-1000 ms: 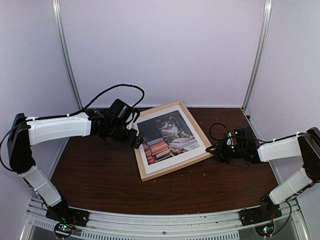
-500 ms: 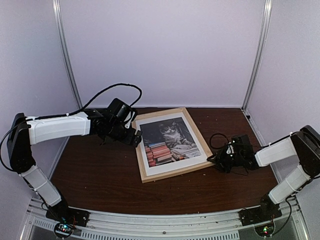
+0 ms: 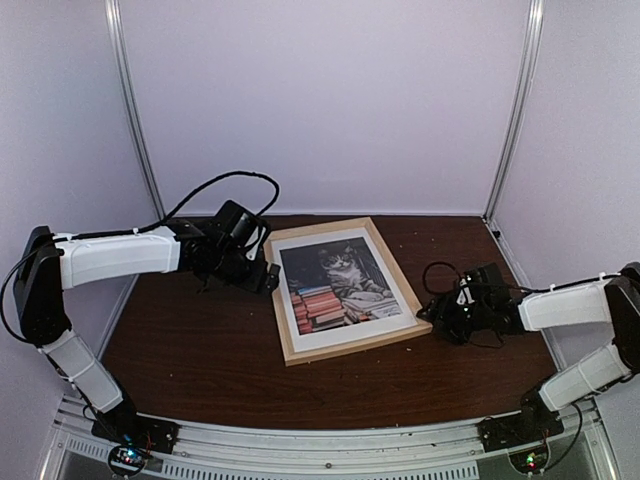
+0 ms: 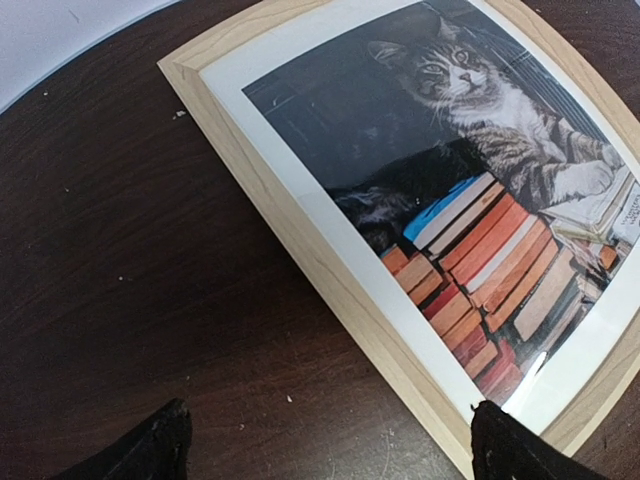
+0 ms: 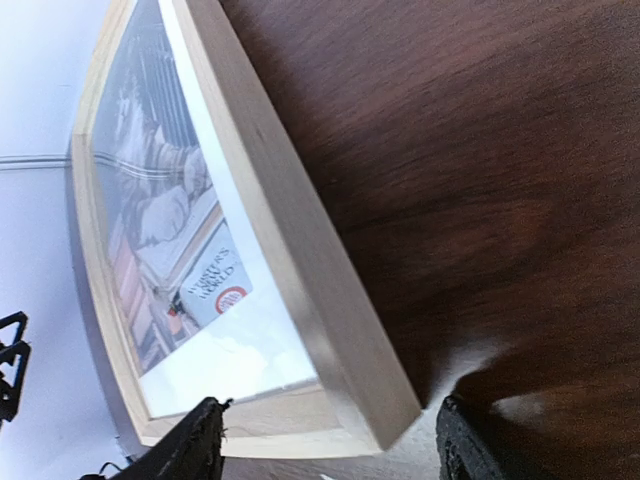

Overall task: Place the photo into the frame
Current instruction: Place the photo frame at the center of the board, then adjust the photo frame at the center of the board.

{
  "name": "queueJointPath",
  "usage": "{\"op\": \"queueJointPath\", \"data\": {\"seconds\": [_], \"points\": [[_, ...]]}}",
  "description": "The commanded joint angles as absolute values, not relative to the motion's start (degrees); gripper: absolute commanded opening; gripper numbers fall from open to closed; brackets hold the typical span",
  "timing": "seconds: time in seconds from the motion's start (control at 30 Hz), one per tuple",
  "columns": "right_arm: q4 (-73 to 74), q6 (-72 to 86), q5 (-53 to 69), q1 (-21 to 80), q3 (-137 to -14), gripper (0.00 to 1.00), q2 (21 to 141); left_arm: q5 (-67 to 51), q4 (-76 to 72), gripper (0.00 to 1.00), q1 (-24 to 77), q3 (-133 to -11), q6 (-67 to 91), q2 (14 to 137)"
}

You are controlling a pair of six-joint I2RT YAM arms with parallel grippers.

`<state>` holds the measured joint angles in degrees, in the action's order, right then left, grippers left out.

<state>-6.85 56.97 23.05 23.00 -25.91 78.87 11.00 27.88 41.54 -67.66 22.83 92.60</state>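
Observation:
The light wood frame (image 3: 347,346) lies flat on the table's middle, with the cat photo (image 3: 340,280) inside it behind a white border. My left gripper (image 3: 268,279) is open at the frame's left rail. In the left wrist view (image 4: 325,455) one finger is over the table and the other over the frame's rail (image 4: 330,280), with the photo (image 4: 470,170) beyond. My right gripper (image 3: 433,312) is open at the frame's near right corner. In the right wrist view (image 5: 325,450) that corner (image 5: 290,250) sits between the fingers, and the photo (image 5: 160,200) shows at a steep angle.
The dark brown table (image 3: 200,350) is walled in by white panels at the back and sides. A black cable (image 3: 215,185) loops above the left arm. Another cable (image 3: 435,268) lies by the right wrist.
The frame's raised right side has come down onto the table. My right gripper came nearer along its right corner. My left gripper drew back slightly to the left.

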Motion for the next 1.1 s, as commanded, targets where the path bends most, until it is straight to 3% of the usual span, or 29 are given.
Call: {"op": "queueJointPath", "data": {"seconds": [0.0, 0.13, 0.27, 0.7, 1.07], "points": [[9.88, 48.05, 14.38, 22.97, -30.59, 0.76, 73.43, 9.84, 25.29, 0.98, 40.50, -66.14, 24.04, 92.68], [16.51, 41.27, 10.45, 23.00, -36.05, 0.86, 72.51, 8.45, 24.63, 0.98, 39.60, -64.86, 25.07, 92.83], [17.21, 36.33, 11.00, 22.98, -40.91, 0.89, 76.69, 6.32, 24.53, 0.98, 38.80, -64.27, 26.54, 93.78], [15.42, 28.43, 17.06, 23.01, -56.25, 0.89, 95.71, -6.49, 20.47, 0.98, 35.04, -64.09, 33.92, 99.69], [13.12, 29.65, 20.87, 26.18, -54.74, 0.88, 98.70, -11.24, 17.28, 0.98, 33.75, -65.89, 36.29, 106.22]]}}
